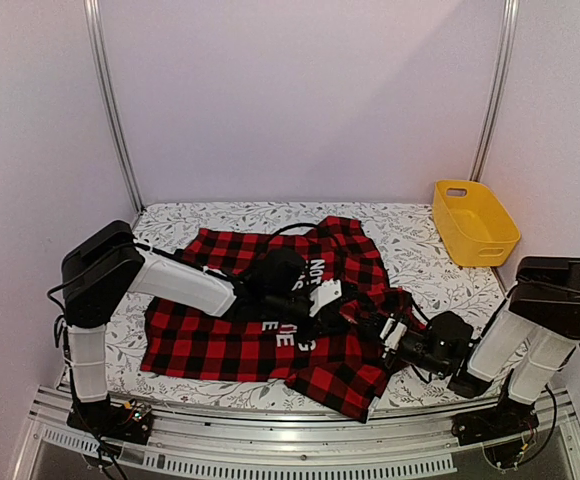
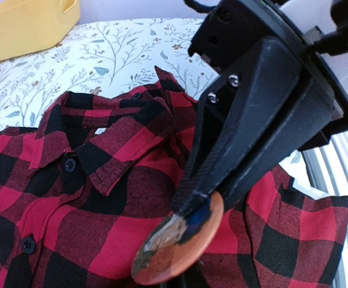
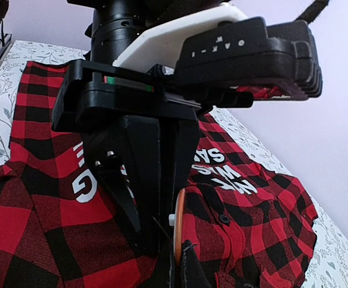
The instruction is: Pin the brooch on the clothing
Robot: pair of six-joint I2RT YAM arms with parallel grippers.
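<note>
The clothing (image 1: 220, 340), a red-and-black checked shirt, lies spread flat across the middle of the leaf-patterned table (image 1: 410, 240), its hem to the left and one sleeve reaching the near edge at the near right. White block letters (image 3: 216, 171) run across its middle, and in the left wrist view its collar (image 2: 111, 162) and a row of dark buttons (image 2: 70, 164) lie open to the camera. Both arms reach in over the right half of the shirt and meet tip to tip above the cloth. The right gripper (image 2: 193, 207) has its two black fingers pressed together, pinching the upper rim of the brooch (image 2: 180, 246), a round badge with a copper-orange face and a darker picture on it, held tilted over a red square just right of the collar. Whether the badge's lower edge touches the fabric cannot be told. The left gripper (image 3: 153, 237) points mostly sideways just beside the brooch, which shows edge-on as a thin orange line in the right wrist view; its fingers are drawn together to almost no gap, and whether they have hold of any part of the badge cannot be told. A yellow basket (image 1: 475, 222) sits at the far right corner of the table, well apart from the shirt.
</note>
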